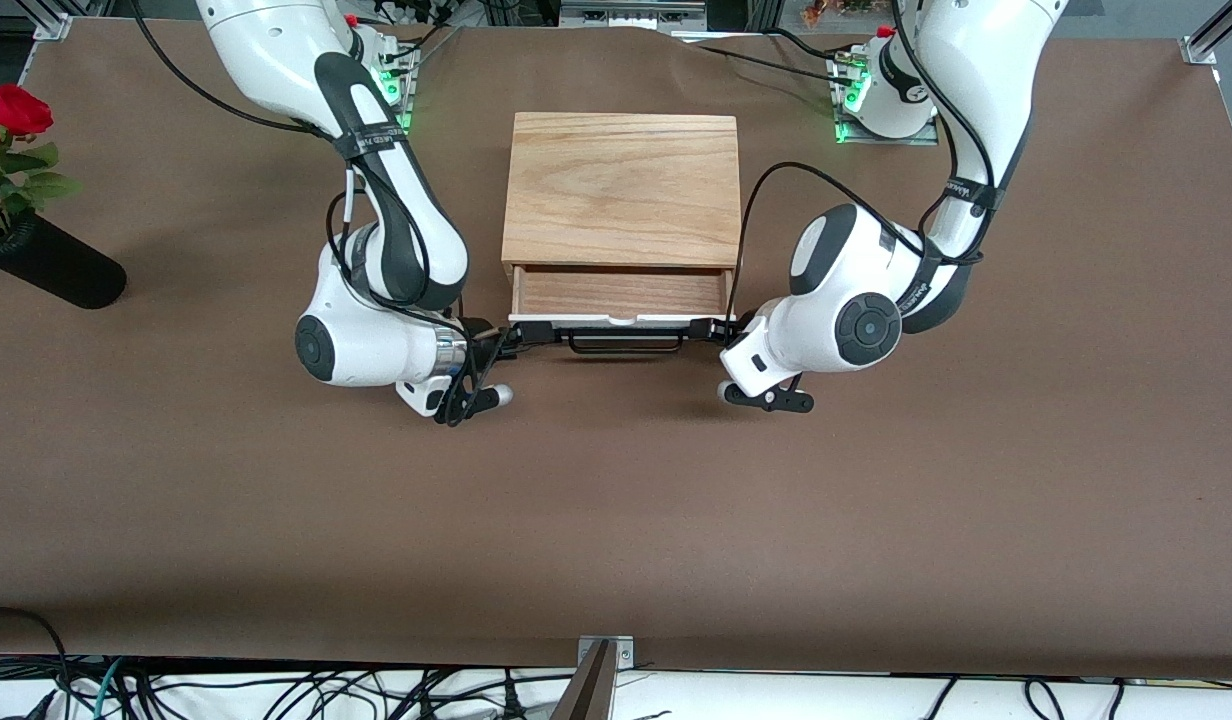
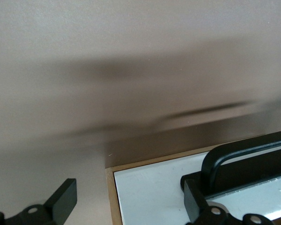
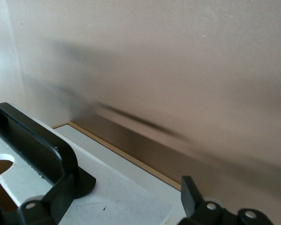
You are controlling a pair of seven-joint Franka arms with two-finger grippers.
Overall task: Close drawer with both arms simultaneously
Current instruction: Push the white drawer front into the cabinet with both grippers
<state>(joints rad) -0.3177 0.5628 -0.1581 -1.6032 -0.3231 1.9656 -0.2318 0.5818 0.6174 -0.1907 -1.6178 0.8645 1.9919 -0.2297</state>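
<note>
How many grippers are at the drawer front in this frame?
2. The right gripper is at the white front panel's end toward the right arm; the left gripper at the end toward the left arm.

Setting: robotics lab.
Evidence: two bench-mounted arms (image 1: 376,230), aluminium frame rails (image 1: 1211,30), loose cables (image 1: 276,695) along near table (image 1: 616,500) edge.

drawer (image 1: 619,293) half open, claws flanking front

White drawer front (image 1: 616,318), black handle (image 1: 624,345), oak box (image 1: 622,190).
</note>
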